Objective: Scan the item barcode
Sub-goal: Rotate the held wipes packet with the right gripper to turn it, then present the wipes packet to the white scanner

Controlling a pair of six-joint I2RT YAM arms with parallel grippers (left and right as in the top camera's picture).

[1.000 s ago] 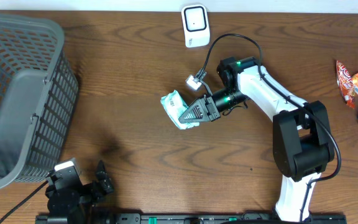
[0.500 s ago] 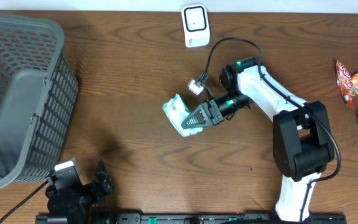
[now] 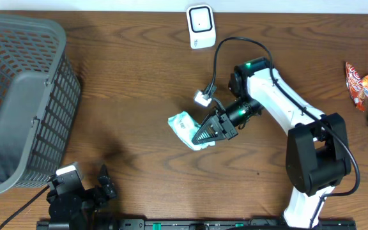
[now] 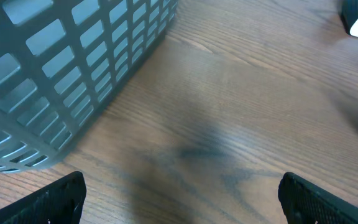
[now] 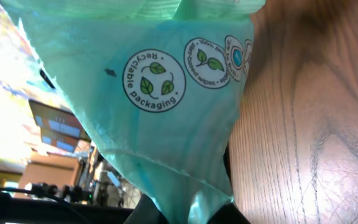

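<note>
Right gripper [image 3: 207,133] is pinched tight on one end of the green wipes packet [image 3: 183,122], which juts leftward from it at mid-table. White scanner [image 3: 200,25] sits well apart at the far edge. Left gripper [image 4: 182,199] rests spread wide, much farther off.

overhead top-down on table [image 3: 139,76], wrists close

Dark brown wood-grain table [image 3: 126,83]
</note>
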